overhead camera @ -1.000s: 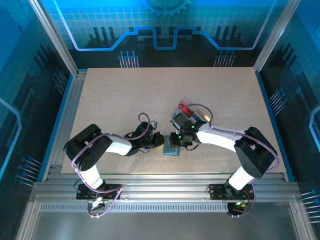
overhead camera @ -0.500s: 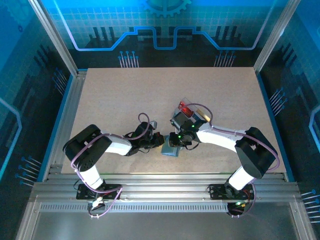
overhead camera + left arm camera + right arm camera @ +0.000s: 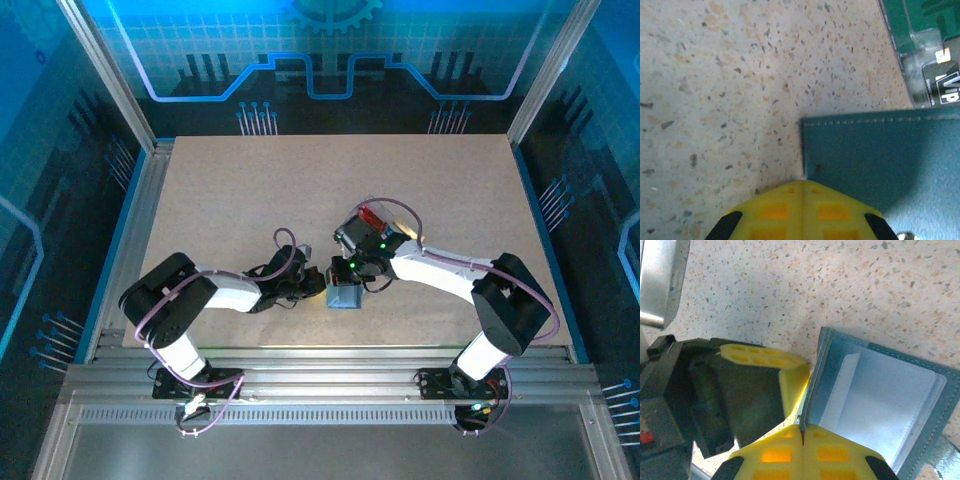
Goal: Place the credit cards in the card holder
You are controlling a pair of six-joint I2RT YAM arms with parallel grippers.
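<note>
The card holder (image 3: 345,298) lies near the table's front middle as a slate-blue wallet. It is folded open in the right wrist view, showing its pale blue-grey inside (image 3: 880,400). My right gripper (image 3: 802,429) is shut on the edge of its raised left flap. My left gripper (image 3: 804,181) is shut, and its tip touches the corner of the wallet's outer face (image 3: 880,160) from the left. Its yellow fingers (image 3: 760,356) press against the outside of the raised flap. A red credit card (image 3: 371,216) and a teal one (image 3: 905,20) sit in the tray behind.
The clear plastic tray (image 3: 912,80) stands just behind the wallet, partly under the right arm (image 3: 440,272), and also holds a dark card with white lettering (image 3: 946,82). Bare speckled tabletop (image 3: 250,190) spreads to the left and the back.
My right gripper has closed onto the wallet's flap and its wrist has shifted up and left. The wallet's flap now stands raised. The left arm has hardly moved.
</note>
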